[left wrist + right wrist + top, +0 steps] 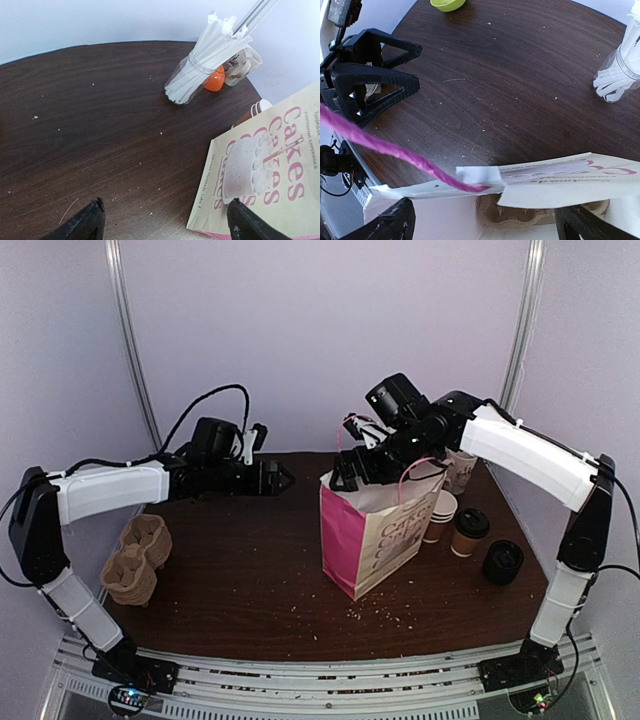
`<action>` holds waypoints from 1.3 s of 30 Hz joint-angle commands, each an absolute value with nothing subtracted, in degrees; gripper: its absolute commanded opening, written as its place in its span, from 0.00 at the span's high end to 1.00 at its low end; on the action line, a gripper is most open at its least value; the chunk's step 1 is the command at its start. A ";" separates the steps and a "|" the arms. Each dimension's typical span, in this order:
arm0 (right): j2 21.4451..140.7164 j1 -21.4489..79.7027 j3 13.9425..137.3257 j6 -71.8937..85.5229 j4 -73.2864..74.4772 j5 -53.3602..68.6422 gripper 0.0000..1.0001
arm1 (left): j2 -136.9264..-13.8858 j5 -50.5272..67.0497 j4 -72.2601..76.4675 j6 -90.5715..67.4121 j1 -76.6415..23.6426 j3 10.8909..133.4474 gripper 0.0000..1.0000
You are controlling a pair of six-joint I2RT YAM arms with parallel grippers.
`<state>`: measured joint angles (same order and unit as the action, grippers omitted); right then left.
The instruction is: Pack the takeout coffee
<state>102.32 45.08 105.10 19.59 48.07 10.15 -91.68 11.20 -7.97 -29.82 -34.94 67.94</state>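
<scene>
Between the right fingers (390, 225): nothing is held; they stand wide apart.
Right gripper (350, 475): hangs over the mouth of the pink paper bag (370, 535); the bag's pink handle (395, 150) crosses close before the wrist camera.
Left gripper (165, 227): fingers apart and empty, above the table (250, 580), left of the bag.
Inside the bag: a cardboard carrier (540, 212) shows.
Takeout coffee (468, 532): stands upright on the table right of the bag, black lid on, just beside a second cup (440, 515).

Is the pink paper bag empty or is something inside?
Not empty. Looking down into the paper bag, the right wrist view shows a brown cardboard cup carrier at its bottom.
</scene>
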 commanded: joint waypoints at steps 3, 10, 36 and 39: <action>98.52 45.63 102.91 15.80 47.10 13.94 0.02 | -86.40 15.38 -4.47 -30.24 -35.20 69.81 0.07; 97.04 46.25 99.49 12.97 47.71 13.90 0.08 | -84.40 28.71 4.80 -29.45 -36.06 72.07 0.07; 95.64 47.26 98.56 11.75 49.75 15.27 0.13 | -98.30 28.46 -0.08 -11.34 -43.68 87.45 0.53; 95.38 47.37 98.12 11.60 49.75 15.68 0.13 | -99.23 29.23 0.01 -11.30 -43.85 88.57 0.70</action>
<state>97.36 46.76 99.31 12.16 48.40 14.55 -98.04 28.36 -1.41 -13.26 -43.68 85.73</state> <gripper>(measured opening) 0.872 0.411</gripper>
